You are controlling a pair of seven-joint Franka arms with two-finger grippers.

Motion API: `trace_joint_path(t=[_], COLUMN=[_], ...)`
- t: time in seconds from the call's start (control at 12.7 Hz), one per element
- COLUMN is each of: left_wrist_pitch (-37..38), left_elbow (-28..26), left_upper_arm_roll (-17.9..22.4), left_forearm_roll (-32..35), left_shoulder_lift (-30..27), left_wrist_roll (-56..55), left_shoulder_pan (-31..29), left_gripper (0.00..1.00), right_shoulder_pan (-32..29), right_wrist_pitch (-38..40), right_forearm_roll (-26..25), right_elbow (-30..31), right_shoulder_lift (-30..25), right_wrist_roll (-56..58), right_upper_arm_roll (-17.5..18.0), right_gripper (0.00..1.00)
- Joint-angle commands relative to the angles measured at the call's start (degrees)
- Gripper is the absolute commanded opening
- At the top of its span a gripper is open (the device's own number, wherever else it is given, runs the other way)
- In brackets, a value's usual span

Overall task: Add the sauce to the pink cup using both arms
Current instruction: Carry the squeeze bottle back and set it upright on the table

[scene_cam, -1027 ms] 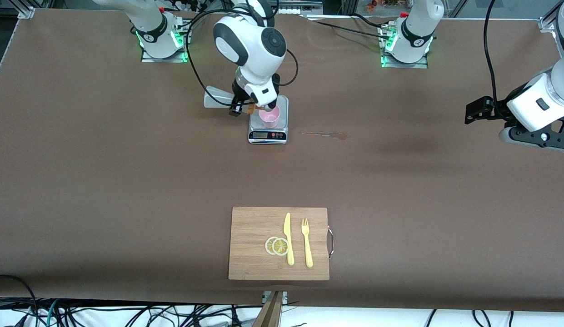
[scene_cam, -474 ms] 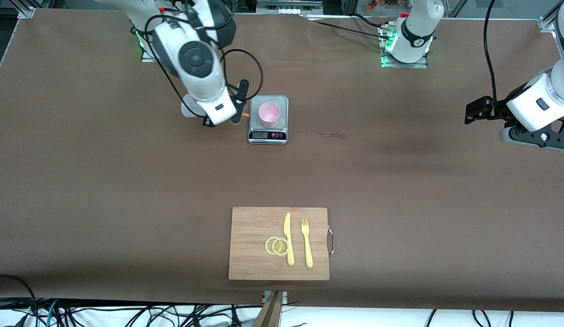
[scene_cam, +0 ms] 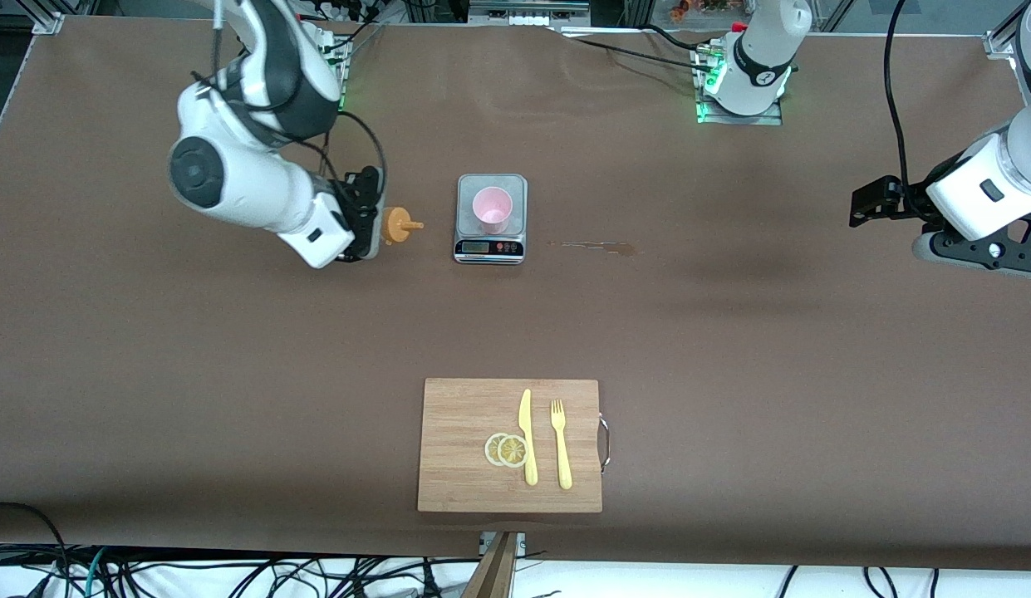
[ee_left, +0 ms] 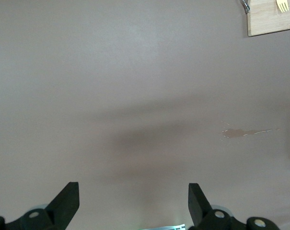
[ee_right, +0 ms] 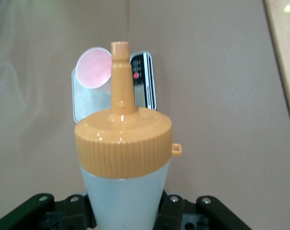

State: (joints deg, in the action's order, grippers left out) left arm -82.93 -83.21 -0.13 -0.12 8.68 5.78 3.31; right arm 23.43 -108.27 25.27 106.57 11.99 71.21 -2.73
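Observation:
The pink cup (scene_cam: 492, 208) stands on a small grey scale (scene_cam: 490, 245), and shows in the right wrist view (ee_right: 93, 68) too. My right gripper (scene_cam: 367, 218) is shut on the whitish squeeze bottle (ee_right: 125, 201) with the orange nozzle cap (scene_cam: 396, 226). It holds the bottle sideways above the table beside the scale, toward the right arm's end, nozzle pointing at the cup. Brownish sauce streaks (scene_cam: 594, 246) lie on the table beside the scale. My left gripper (scene_cam: 866, 203) is open and empty above the left arm's end of the table; it waits.
A wooden cutting board (scene_cam: 473, 407) lies near the front edge with a yellow knife (scene_cam: 527, 436), a yellow fork (scene_cam: 560, 444) and lemon slices (scene_cam: 506, 449). The sauce streak also shows in the left wrist view (ee_left: 238, 132).
My right gripper has swung the bottle away from over the cup toward the right arm's end of the table. The left arm has not moved.

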Motion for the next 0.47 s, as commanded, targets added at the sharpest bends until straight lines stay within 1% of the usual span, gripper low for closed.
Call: trace_joint_path(t=[0.0, 0.16, 0.32, 0.4], left_wrist_pitch=[1.0, 1.0, 1.0, 1.0], left_elbow=[1.8, 1.8, 1.8, 1.9], left_upper_arm_roll=[-0.1, -0.1, -0.1, -0.1], left_forearm_roll=[0.6, 0.6, 0.6, 0.6], left_shoulder_lift=[0.7, 0.9, 0.9, 0.9], left_wrist_roll=[0.6, 0.6, 0.7, 0.6], left_shoulder_pan=[0.0, -0.1, -0.1, -0.1], left_gripper=[1.00, 1.00, 1.00, 1.00], right_shoulder_pan=[-5.1, -6.9, -9.8, -11.2], right_wrist_pitch=[0.9, 3.7, 8.5, 10.9], right_forearm_roll=[9.4, 16.4, 23.8, 26.6], right_elbow=[0.0, 0.0, 0.0, 0.0], right_shoulder_lift=[1.6, 4.4, 8.1, 10.3], right_wrist_roll=[13.5, 24.8, 37.2, 43.2], right_upper_arm_roll=[-0.5, -3.9, -6.2, -7.4], right_gripper=[0.27, 0.27, 0.27, 0.27])
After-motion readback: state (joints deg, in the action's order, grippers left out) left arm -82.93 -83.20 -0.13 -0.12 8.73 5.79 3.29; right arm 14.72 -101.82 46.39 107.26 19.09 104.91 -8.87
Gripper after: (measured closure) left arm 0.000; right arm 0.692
